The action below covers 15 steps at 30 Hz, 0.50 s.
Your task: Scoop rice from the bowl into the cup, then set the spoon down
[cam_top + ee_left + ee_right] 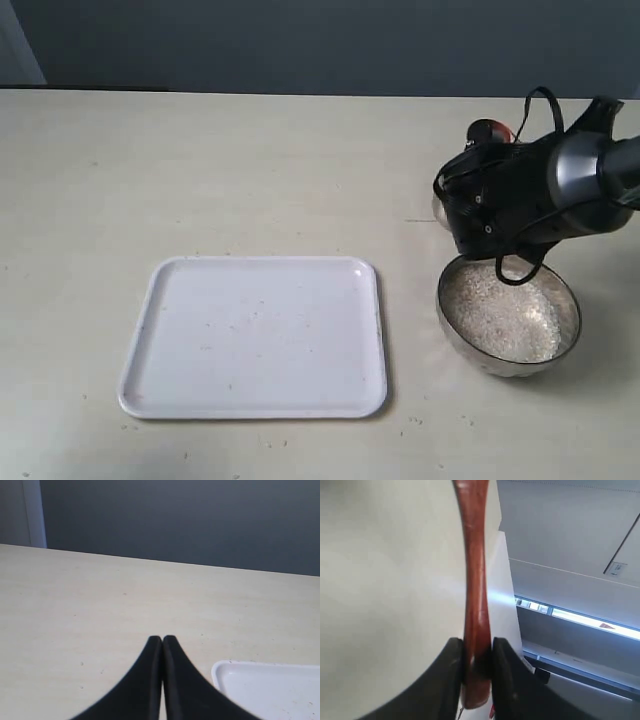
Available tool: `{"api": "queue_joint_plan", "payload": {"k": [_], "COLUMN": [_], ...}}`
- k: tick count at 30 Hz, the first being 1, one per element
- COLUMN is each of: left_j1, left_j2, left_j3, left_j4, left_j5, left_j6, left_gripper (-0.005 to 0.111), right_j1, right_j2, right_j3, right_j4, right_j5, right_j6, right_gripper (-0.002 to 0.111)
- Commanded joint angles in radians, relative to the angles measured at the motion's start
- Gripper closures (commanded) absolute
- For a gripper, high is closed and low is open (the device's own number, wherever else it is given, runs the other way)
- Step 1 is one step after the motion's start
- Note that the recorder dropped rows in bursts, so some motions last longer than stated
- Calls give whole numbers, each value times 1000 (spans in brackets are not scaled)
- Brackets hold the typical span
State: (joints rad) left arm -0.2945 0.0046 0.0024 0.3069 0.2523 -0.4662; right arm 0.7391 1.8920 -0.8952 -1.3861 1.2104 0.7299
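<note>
My right gripper (480, 150) hovers behind the far rim of the wide steel bowl (452, 322), which holds a heap of white rice (500, 315). It is shut on the slim handle of the reddish-brown spoon (475, 580), whose red end (489, 129) sticks out above the black hand. In the right wrist view the handle sits squeezed between the two black fingers (452, 665); the spoon's oval bowl is out of frame. Only a pale sliver of the cup (438, 211) shows at the hand's left edge. My left gripper (162, 639) is shut and holds nothing above bare table.
A white rectangular tray (255, 335) lies on the beige table left of the bowl, with a few stray grains on it. Its corner (270, 690) shows in the left wrist view. A dark wall runs along the table's far edge.
</note>
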Motion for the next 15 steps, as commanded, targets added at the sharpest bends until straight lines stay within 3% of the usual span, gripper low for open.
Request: {"api": "queue_joint_plan", "payload": {"k": [1,15], "left_j1": [-6,-6], "left_j2": [-5,-5], "left_j3": [-2,-2], "left_j4": [1,1], "left_j5": [-13,-13], "left_j6": [-3,-3], "left_gripper": [106,106], "right_j1": [2,13], "right_j2": [3,-17], "right_j3": [2,2], "right_j4": [40,-47], "right_j5": [11,11], "right_j6": [3,-190], "right_gripper": [109,109]}}
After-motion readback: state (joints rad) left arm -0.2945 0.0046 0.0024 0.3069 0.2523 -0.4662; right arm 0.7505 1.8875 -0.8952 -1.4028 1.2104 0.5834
